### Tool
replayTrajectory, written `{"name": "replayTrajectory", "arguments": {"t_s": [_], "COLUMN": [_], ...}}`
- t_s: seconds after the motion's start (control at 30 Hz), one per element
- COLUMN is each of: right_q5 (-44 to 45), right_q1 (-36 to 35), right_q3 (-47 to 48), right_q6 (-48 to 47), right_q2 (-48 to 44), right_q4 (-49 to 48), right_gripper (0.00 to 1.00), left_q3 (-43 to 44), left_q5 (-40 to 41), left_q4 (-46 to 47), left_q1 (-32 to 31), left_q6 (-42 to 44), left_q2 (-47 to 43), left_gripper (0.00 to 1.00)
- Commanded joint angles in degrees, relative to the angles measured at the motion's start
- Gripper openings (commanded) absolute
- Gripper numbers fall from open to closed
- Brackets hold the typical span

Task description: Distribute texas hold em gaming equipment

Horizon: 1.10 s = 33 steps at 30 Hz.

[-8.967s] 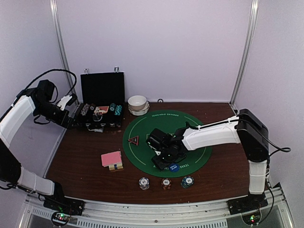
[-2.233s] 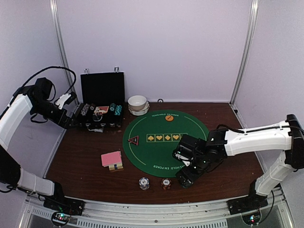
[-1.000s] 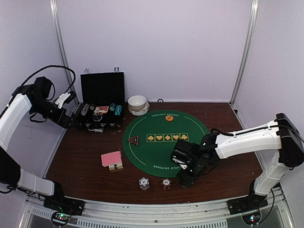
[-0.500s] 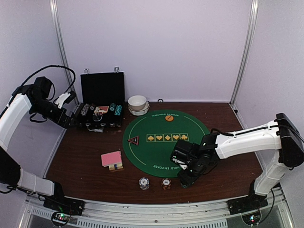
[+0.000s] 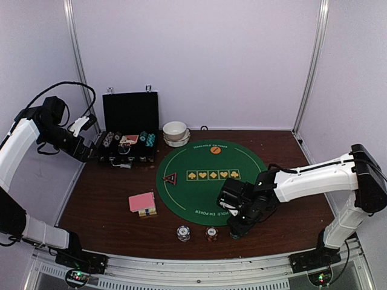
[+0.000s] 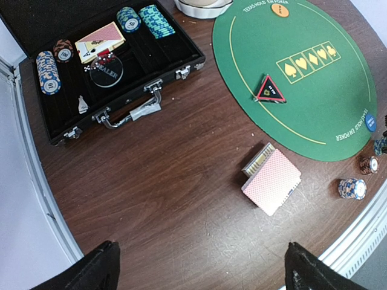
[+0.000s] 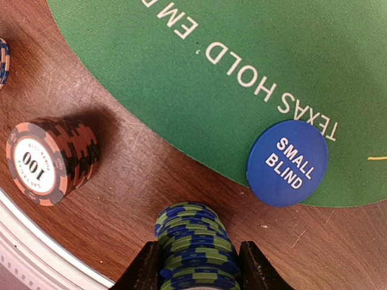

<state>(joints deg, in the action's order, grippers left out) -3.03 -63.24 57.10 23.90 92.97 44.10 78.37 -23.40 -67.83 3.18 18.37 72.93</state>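
just off the mat (image 7: 181, 72) edge, right claw (image 7: 193, 270) clamps a chip stack (image 7: 190, 232).

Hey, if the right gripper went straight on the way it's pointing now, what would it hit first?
The right gripper straddles the chip stack; pushed on, it would likely press that stack into the table just off the mat, beside the blue disc. Depth is unclear.

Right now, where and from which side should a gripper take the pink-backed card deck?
The card deck is probably best pinched across its two long edges, coming straight down from above: it lies flat on a striped block, apart from the green mat, so only its thin sides offer grip.
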Motion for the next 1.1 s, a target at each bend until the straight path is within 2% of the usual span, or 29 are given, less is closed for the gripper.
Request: {"name": "replayTrajectory", "arguments": {"t_s": [0.0, 0.4, 0.6, 0.83, 1.07], "right_q5": [0.7, 2.2, 5.0, 5.5, 6.2], "right_q1": [0.2, 1.4, 8.0, 20.3, 29.1], "right_q3": [1.6, 11.5, 21.7, 35.3, 54.9], "right_q6": [-0.7, -2.3, -2.5, -1.9, -3.5], "right_q2": [0.0, -0.7, 2.0, 12.4, 30.3], "right_q4": [2.0, 11.5, 15.8, 12.8, 12.5], "right_gripper": [0.21, 0.14, 0.13, 0.11, 0.08], "left_q3": [1.4, 1.6, 1.6, 1.1, 1.4], "left_q5": [-0.9, -1.2, -0.9, -0.9, -1.7], "left_q4": [-0.2, -0.1, -0.1, -0.2, -0.4], "left_q1": [0.4, 0.4, 0.4, 0.4, 0.4], "left_q6": [0.1, 0.3, 0.6, 0.8, 1.1], "left_q2": [-0.5, -0.2, -0.3, -0.5, -0.3], "left_gripper": [0.98, 0.98, 0.98, 0.98, 0.97]}}
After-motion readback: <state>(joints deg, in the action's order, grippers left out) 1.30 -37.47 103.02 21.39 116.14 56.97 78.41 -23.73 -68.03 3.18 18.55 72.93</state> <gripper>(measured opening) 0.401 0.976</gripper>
